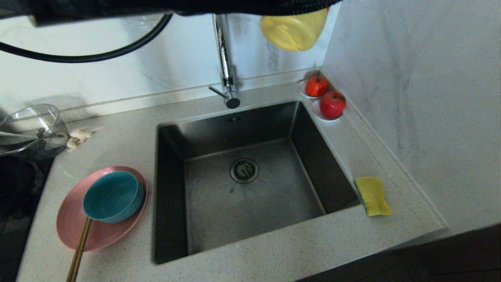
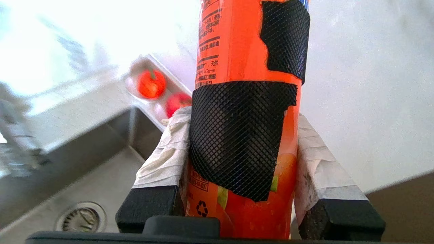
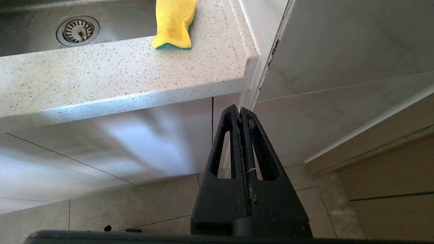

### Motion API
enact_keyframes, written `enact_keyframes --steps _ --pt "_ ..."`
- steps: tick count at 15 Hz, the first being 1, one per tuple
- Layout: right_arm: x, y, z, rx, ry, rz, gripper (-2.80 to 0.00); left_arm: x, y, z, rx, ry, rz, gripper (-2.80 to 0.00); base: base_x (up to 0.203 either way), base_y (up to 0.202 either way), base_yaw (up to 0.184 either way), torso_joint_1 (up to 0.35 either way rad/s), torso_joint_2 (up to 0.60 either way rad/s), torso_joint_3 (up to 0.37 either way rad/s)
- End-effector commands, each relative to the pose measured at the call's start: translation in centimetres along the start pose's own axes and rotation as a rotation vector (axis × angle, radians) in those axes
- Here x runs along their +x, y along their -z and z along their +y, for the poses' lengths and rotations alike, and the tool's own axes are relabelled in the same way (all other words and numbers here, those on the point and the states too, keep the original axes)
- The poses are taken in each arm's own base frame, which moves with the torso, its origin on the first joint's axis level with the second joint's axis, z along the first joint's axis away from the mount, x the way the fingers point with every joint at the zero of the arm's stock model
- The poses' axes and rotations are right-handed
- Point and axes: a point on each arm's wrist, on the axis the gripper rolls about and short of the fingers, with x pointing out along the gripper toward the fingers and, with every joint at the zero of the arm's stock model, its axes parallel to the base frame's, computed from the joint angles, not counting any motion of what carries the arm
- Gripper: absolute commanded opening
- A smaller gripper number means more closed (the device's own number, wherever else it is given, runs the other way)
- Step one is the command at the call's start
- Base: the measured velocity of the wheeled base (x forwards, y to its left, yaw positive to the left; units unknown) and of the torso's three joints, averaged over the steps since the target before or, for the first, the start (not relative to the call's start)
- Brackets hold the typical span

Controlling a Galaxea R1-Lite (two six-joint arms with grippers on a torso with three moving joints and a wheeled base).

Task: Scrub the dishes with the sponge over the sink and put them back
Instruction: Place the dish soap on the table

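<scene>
A home kitchen: a steel sink (image 1: 250,184) with chrome tap (image 1: 226,62) set in a speckled stone counter (image 1: 117,133).

Bowl (image 1: 113,196) on plate (image 1: 74,231), chopsticks (image 1: 79,250) across its near rim, left of the sink (image 1: 242,180); sponge (image 1: 372,195) on the counter (image 1: 274,254) right of it

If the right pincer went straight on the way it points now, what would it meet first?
Probably the white cabinet front below the countertop. The shut right pincer hangs under counter level, and the sponge lies above its line. Depth is unclear.
</scene>
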Motion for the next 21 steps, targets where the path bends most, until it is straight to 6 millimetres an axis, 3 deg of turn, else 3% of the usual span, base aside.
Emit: enact_keyframes --steps 1,6,12,21 --pt "0.0 0.0 0.0 0.000 0.000 0.002 -2.80 -2.2 -2.4 1.4 -0.017 -0.028 -0.064 -2.80 0.000 0.000 0.000 0.000 0.00 0.000" --pt "0.0 0.0 0.0 0.000 0.001 0.001 -2.80 -5.9 -5.7 4.9 -0.004 -0.125 -0.163 -2.80 0.000 0.000 0.000 0.000 0.00 0.000" --pt "0.0 0.0 0.0 0.001 0.000 0.002 -2.80 -9.3 -8.0 8.1 0.043 -0.261 -0.245 -2.80 0.000 0.000 0.000 0.000 0.00 0.000" --pt "0.0 0.0 0.0 0.001 0.000 0.002 -2.80 -13.7 -7.0 13.8 0.080 -0.598 -0.246 -2.80 0.000 0.000 0.000 0.000 0.00 0.000"
